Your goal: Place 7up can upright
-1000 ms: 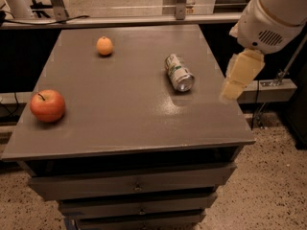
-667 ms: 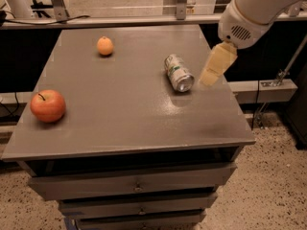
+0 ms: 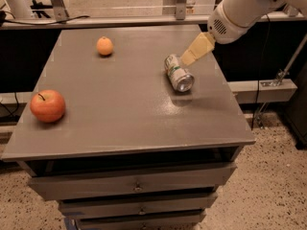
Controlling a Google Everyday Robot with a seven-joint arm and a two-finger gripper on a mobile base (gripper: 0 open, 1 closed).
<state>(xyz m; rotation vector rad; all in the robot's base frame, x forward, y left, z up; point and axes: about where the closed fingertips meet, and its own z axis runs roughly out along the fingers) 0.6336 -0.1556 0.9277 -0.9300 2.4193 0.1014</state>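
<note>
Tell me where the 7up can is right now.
In the camera view, the 7up can lies on its side on the right half of the table, with the claw close by its far end.

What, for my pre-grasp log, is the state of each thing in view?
7up can: lying on its side on the table, not gripped.
gripper: above the can's far end, holding nothing.
apple: sitting stem up, left edge.
orange: resting at the back.
drawers: closed.
</note>
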